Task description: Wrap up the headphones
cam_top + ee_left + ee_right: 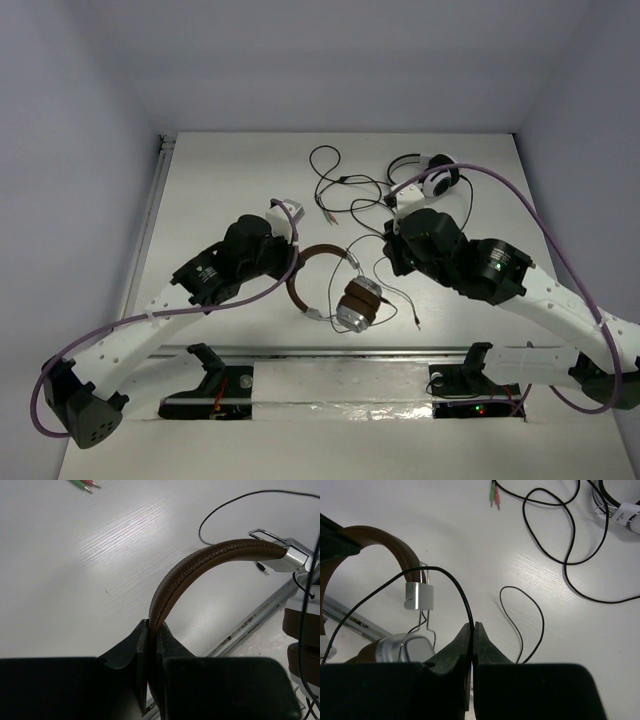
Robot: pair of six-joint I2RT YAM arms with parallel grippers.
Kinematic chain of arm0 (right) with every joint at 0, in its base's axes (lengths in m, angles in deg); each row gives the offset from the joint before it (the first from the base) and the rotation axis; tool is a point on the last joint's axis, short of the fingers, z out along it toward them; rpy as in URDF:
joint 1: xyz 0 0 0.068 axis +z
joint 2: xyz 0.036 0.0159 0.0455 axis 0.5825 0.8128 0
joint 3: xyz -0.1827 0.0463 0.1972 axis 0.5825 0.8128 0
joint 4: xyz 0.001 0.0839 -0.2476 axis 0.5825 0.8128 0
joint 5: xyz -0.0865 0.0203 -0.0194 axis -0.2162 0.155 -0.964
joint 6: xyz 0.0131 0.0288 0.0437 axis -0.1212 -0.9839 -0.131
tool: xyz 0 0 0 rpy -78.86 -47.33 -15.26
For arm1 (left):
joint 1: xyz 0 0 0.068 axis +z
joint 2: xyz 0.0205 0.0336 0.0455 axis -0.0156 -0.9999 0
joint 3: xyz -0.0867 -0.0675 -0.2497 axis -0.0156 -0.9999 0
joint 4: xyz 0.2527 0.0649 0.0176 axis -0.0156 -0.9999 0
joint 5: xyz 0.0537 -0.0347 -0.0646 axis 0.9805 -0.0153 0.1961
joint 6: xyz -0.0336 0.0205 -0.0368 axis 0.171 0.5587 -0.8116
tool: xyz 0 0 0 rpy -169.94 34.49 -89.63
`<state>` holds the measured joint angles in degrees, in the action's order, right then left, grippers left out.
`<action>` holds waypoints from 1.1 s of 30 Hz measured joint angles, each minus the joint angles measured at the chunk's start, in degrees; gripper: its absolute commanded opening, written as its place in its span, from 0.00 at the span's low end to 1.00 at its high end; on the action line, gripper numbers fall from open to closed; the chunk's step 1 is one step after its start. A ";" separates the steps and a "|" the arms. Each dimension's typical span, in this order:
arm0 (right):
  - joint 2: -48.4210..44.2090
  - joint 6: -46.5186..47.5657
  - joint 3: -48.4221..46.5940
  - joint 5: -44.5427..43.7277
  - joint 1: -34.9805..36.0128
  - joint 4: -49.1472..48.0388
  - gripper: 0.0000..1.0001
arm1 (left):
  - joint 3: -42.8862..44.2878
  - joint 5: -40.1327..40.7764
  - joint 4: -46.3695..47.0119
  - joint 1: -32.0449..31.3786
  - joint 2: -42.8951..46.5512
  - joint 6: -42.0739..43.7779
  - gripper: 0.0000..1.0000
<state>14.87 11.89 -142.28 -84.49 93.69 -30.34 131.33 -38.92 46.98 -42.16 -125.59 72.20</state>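
Left gripper [152,627] tight on the brown headband [200,560] of the headphones [358,303], right gripper [472,627] tight on their thin black cable [437,568].

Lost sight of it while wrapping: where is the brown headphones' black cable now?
Right wrist view: the cable is pinched in the right gripper, arcing left past the silver yoke; the left gripper clamps the headband.

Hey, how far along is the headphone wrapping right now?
Done: both grips are set. In hand: the left gripper is shut on the brown headband, and the right gripper pinches the thin black cable. Remaining: no clear turns around the headphones yet.
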 measured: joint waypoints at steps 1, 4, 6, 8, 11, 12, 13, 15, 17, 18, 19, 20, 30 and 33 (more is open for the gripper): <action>-1.16 -0.22 1.79 -0.42 0.00 -1.40 0.00 | 0.00 -1.14 0.26 0.28 0.31 -0.02 0.00; -4.90 -1.77 7.56 -1.11 0.00 -5.60 0.00 | 0.02 -3.50 1.66 0.90 1.01 -0.44 0.00; -7.82 -3.08 11.87 -1.64 0.00 -9.55 0.00 | 0.04 -4.22 2.71 1.49 1.31 -0.96 0.00; -10.71 -4.37 15.37 -1.77 0.00 -13.42 0.00 | 0.15 -4.92 3.43 2.23 1.64 -1.60 0.00; -17.38 -6.51 22.91 -1.51 0.00 -20.17 0.00 | 0.46 -5.57 4.61 3.89 2.12 -2.91 0.00; -19.15 -7.21 25.00 -1.20 0.00 -22.80 0.00 | 0.63 -5.66 5.03 4.31 2.21 -3.39 0.00; -20.65 -7.74 27.08 -0.37 0.00 -25.51 0.00 | 0.70 -5.66 5.81 4.76 2.32 -3.93 0.00; -22.16 -8.72 30.34 1.86 -0.02 -29.68 0.00 | 0.96 -5.73 7.02 5.51 2.45 -5.25 0.00; -21.97 -9.29 32.83 4.46 -0.02 -34.73 0.00 | 1.31 -5.81 7.93 6.08 2.56 -6.36 0.00; -21.29 -9.64 33.73 5.53 -0.02 -36.79 0.00 | 1.57 -5.77 8.39 6.14 2.58 -6.84 0.00; -20.24 -9.88 34.80 6.75 -0.02 -39.28 0.00 | 1.92 -5.73 8.70 6.23 2.58 -7.21 0.00; -19.32 -10.10 35.91 7.78 -0.02 -41.86 0.00 | 2.29 -5.64 8.85 6.34 2.58 -7.45 0.00; -16.04 -13.03 45.59 10.71 -0.04 -58.93 0.33 | 5.29 -3.02 9.27 6.40 4.04 -10.38 0.00; -16.00 -13.25 47.17 10.36 -0.42 -62.66 0.55 | 6.27 -2.60 8.98 6.40 3.98 -11.04 0.00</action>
<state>-1.13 -1.35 -95.11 -74.13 93.27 -93.01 137.60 -41.52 55.96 -35.75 -121.62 61.17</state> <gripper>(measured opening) 0.462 0.036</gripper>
